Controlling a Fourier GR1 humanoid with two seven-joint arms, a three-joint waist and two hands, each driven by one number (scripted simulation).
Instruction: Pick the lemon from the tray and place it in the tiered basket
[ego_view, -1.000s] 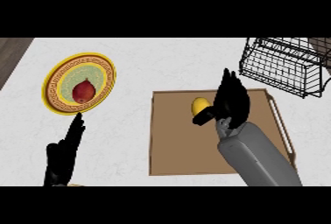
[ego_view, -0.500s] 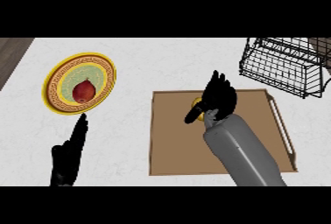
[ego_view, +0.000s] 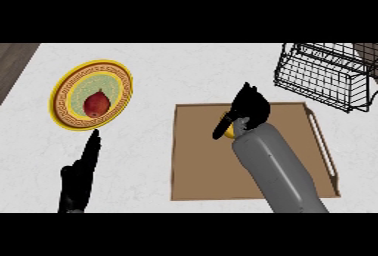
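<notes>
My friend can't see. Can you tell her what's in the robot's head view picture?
The robot's black right hand is over a yellow lemon on a brown wooden tray, thumb beside it. A black wire tiered basket sits beyond the tray. At left, its open left hand rests near a yellow patterned plate holding a red fruit.

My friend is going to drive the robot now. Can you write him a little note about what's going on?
Right hand: over the lemon on the brown tray, fingers curling round it; not lifted yet.
Left hand: open, resting at the lower left, near the yellow plate holding a red fruit.
Done: reached the lemon.
Left: lift it and carry it to the black wire tiered basket at the upper right.
</notes>
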